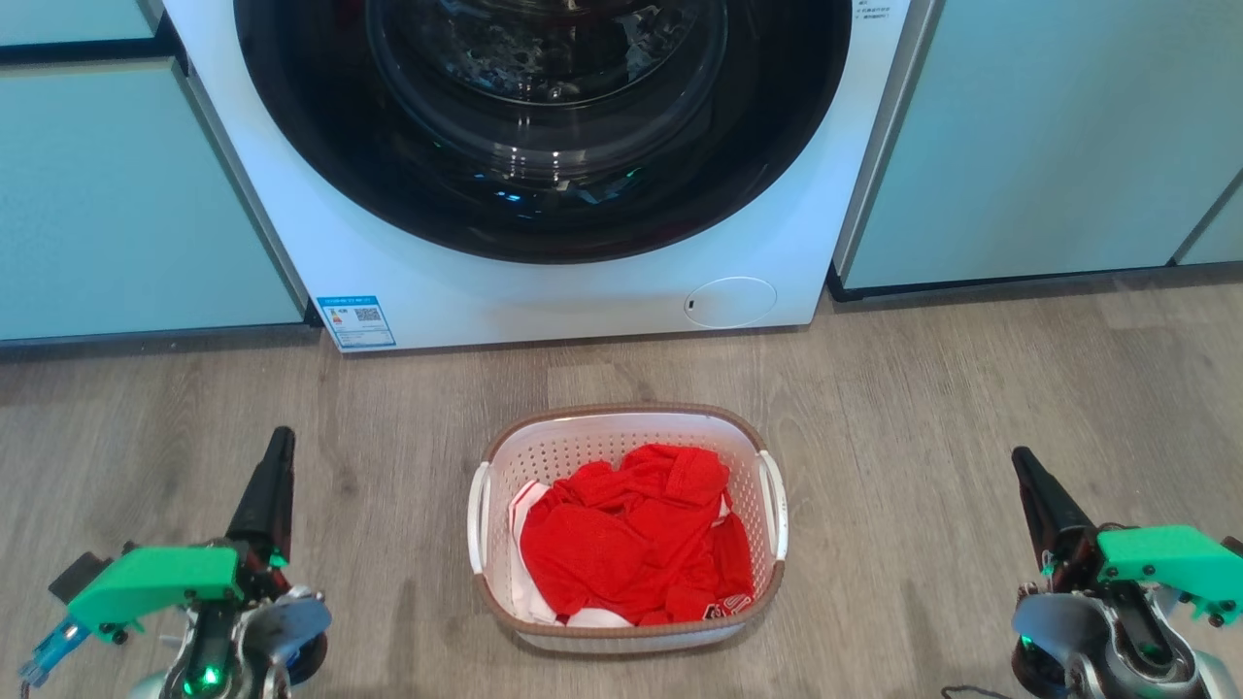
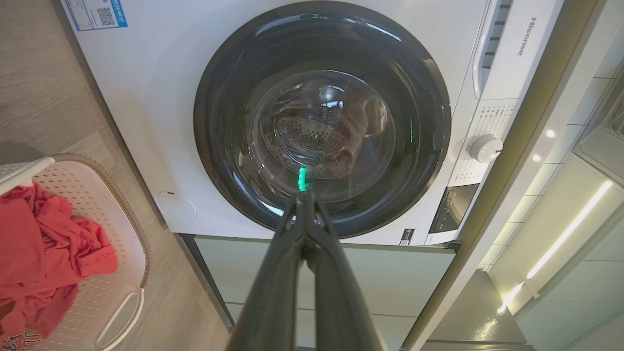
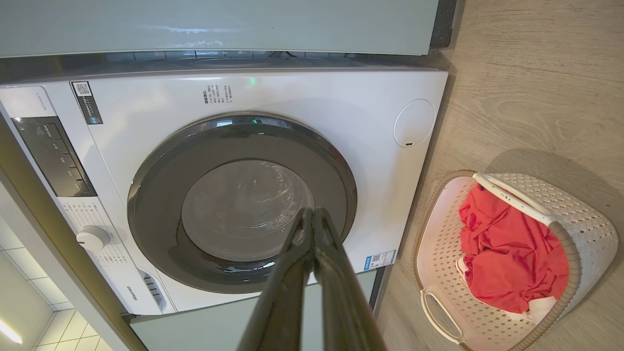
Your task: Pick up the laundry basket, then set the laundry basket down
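Laundry basket (image 1: 602,445) sits mid-floor (image 1: 923,388) between left gripper (image 1: 282,434) and right gripper (image 1: 1020,456). Both are pinched together and empty (well apart from it). Each should open, then take the side handles (image 1: 478,515) evenly.

The basket (image 1: 583,449) stands on the floor (image 1: 923,388), before the washer (image 1: 583,291) and apart from it. Clothes (image 1: 631,544) lie in the basket in a heap. The washer stands at the back between the left cabinet (image 1: 117,194) and the right cabinet (image 1: 1049,136), each just beside it. The left gripper (image 1: 282,439) hangs left of the basket and the right gripper (image 1: 1020,458) right of it, both well apart from it, fingers pointing toward the washer. The basket's handles sit on its left and right sides, one toward each gripper.
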Controlling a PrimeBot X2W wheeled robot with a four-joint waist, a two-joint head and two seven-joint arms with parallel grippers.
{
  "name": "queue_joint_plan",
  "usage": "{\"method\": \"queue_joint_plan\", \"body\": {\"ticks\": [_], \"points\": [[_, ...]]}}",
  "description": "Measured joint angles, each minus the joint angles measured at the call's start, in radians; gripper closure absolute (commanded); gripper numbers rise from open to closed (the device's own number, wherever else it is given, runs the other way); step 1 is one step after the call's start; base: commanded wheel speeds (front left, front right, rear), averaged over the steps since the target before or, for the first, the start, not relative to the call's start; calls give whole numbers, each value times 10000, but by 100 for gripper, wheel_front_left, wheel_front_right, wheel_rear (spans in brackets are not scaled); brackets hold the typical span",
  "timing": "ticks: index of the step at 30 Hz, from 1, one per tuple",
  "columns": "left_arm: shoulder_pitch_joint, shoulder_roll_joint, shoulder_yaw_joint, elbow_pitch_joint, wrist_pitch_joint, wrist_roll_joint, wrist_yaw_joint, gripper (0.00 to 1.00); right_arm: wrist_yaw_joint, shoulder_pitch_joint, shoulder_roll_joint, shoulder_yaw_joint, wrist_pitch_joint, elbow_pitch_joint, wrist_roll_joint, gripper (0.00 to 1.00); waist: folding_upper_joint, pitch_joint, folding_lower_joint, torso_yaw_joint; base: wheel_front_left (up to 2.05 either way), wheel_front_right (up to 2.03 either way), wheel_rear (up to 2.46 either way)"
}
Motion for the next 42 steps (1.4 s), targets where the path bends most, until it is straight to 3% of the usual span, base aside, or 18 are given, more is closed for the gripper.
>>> {"method": "queue_joint_plan", "body": {"ticks": [42], "points": [[0,0,0,0,0,0,0,100,0,0,0,0,0,0,0,100,0,0,0,0,0,0,0]]}}
